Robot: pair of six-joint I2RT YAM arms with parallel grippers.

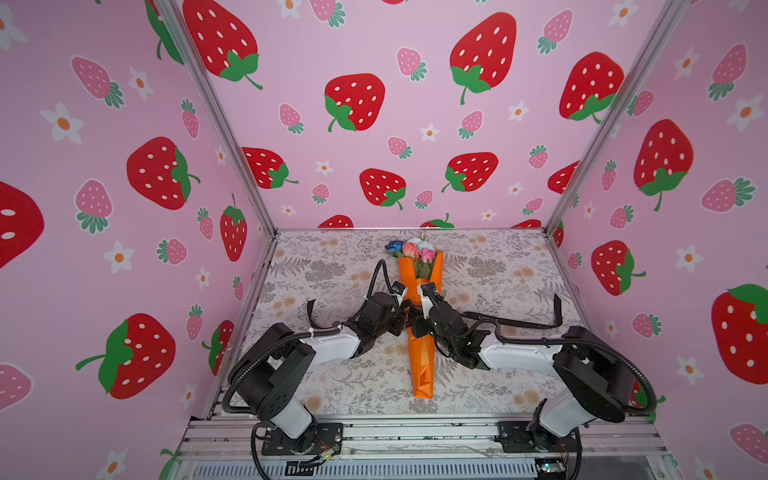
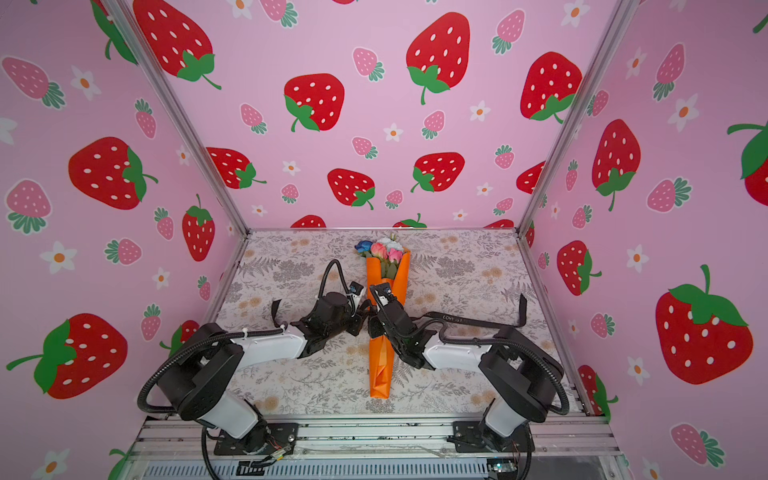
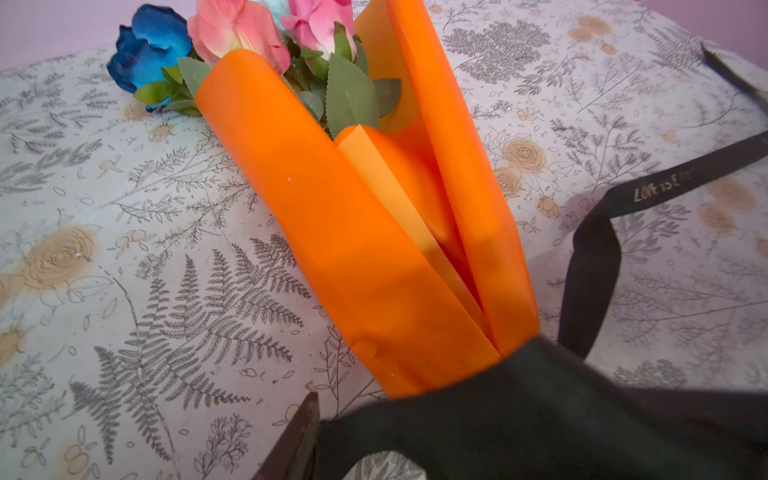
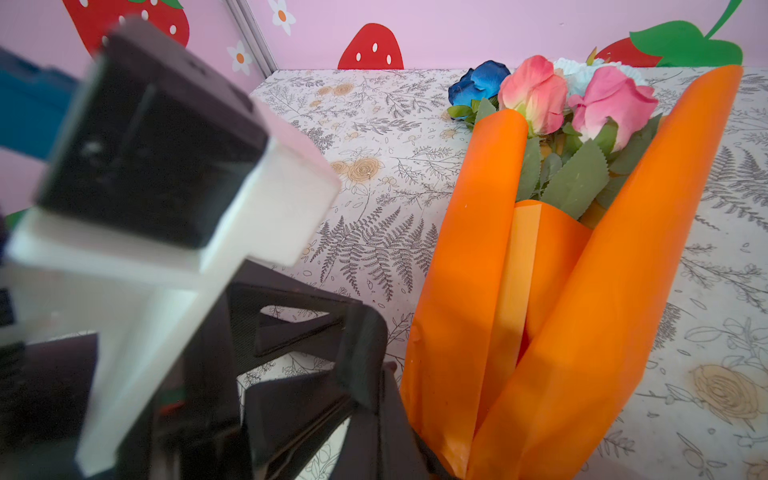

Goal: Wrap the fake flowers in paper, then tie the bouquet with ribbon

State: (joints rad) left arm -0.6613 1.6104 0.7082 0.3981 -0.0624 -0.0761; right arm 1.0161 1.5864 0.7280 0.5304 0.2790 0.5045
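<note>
Half done at most: the wrapped bouquet point(image 1: 420, 361) is laid mid-table, blooms far, unknotted. The right gripper point(image 1: 417, 324) is closed, perhaps on the ribbon point(image 1: 511, 321); how wide the left gripper point(image 1: 402, 311) is opened cannot be told.

You are looking at the bouquet of fake flowers point(image 1: 422, 365) lying flat along the middle of the surface point(image 1: 498, 266), blooms pointing toward the far edge and its folded tail pointing toward the near one. The orange paper point(image 3: 332, 249) is wrapping it in a long cone that is gaping open in a V near the top. A blue rose point(image 3: 151, 41), two pink roses point(image 4: 536, 95), a pale white bloom point(image 4: 582, 70) and green leaves point(image 4: 577, 183) are poking out.
</note>
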